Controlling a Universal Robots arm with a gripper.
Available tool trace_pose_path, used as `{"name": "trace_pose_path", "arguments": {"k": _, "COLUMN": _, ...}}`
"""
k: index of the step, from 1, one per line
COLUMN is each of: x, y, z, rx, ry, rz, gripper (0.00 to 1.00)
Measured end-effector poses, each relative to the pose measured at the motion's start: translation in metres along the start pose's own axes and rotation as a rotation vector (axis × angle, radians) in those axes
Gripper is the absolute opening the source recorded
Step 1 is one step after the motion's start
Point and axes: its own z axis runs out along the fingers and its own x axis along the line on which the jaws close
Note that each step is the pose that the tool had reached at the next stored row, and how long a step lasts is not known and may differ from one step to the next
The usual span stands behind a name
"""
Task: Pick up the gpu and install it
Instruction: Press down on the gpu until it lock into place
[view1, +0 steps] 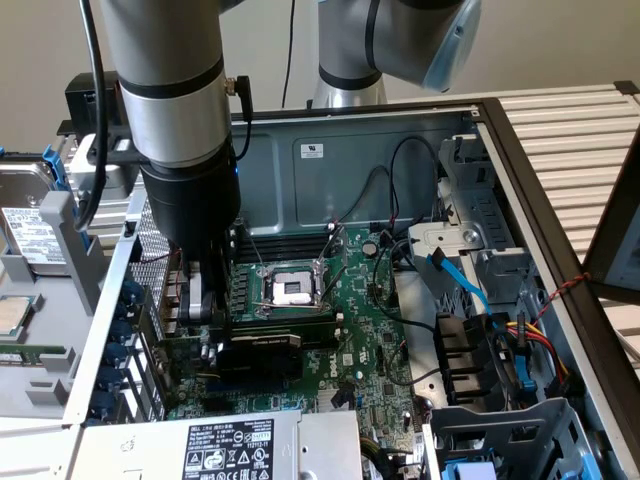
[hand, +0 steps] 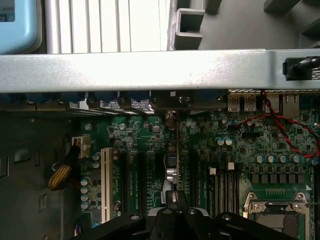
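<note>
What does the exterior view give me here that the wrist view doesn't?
Exterior view alone: the arm reaching down into the open case, the gpu's black shroud lying across the motherboard, and the blue cable. Wrist view alone: the white slot, the yellow sleeved cable, and the card's thin edge seen end-on beneath the shut gripper. Both share the empty CPU socket.
</note>
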Motion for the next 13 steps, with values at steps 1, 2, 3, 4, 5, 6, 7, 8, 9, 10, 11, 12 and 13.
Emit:
{"name": "trace_pose_path", "arguments": {"k": 1, "x": -0.0002, "y": 0.0, "z": 0.0, "rx": 0.0, "ry": 0.0, "rz": 0.0, "gripper": 0.11}}
{"name": "trace_pose_path", "arguments": {"k": 2, "x": -0.0002, "y": 0.0, "z": 0.0, "rx": 0.0, "ry": 0.0, "rz": 0.0, "gripper": 0.11}}
{"name": "trace_pose_path", "arguments": {"k": 3, "x": -0.0002, "y": 0.0, "z": 0.0, "rx": 0.0, "ry": 0.0, "rz": 0.0, "gripper": 0.11}}
{"name": "trace_pose_path", "arguments": {"k": 4, "x": -0.0002, "y": 0.0, "z": 0.0, "rx": 0.0, "ry": 0.0, "rz": 0.0, "gripper": 0.11}}
{"name": "trace_pose_path", "arguments": {"k": 5, "x": 0.0, "y": 0.0, "z": 0.0, "rx": 0.0, "ry": 0.0, "rz": 0.0, "gripper": 0.11}}
{"name": "trace_pose_path", "arguments": {"k": 6, "x": 0.0005, "y": 0.0, "z": 0.0, "rx": 0.0, "ry": -0.0001, "rz": 0.0, "gripper": 0.11}}
{"name": "trace_pose_path", "arguments": {"k": 7, "x": 0.0005, "y": 0.0001, "z": 0.0, "rx": 0.0, "ry": 0.0, "rz": 0.0, "gripper": 0.11}}
{"name": "trace_pose_path", "arguments": {"k": 8, "x": 0.0005, "y": 0.0, "z": 0.0, "rx": 0.0, "ry": -0.0001, "rz": 0.001, "gripper": 0.11}}
{"name": "trace_pose_path", "arguments": {"k": 9, "x": 0.0005, "y": 0.0, "z": 0.0, "rx": 0.0, "ry": 0.0, "rz": 0.001, "gripper": 0.11}}
{"name": "trace_pose_path", "arguments": {"k": 10, "x": 0.0005, "y": -0.0001, "z": 0.0, "rx": -0.0001, "ry": -0.0001, "rz": 0.002, "gripper": 0.11}}
{"name": "trace_pose_path", "arguments": {"k": 11, "x": 0.0006, "y": -0.0001, "z": 0.0, "rx": -0.0002, "ry": -0.0001, "rz": 0.004, "gripper": 0.11}}
{"name": "trace_pose_path", "arguments": {"k": 12, "x": 0.0006, "y": -0.0002, "z": 0.0, "rx": -0.0003, "ry": -0.0001, "rz": 0.006, "gripper": 0.11}}
{"name": "trace_pose_path", "arguments": {"k": 13, "x": 0.0006, "y": -0.0003, "z": 0.0, "rx": -0.0003, "ry": -0.0001, "rz": 0.008, "gripper": 0.11}}
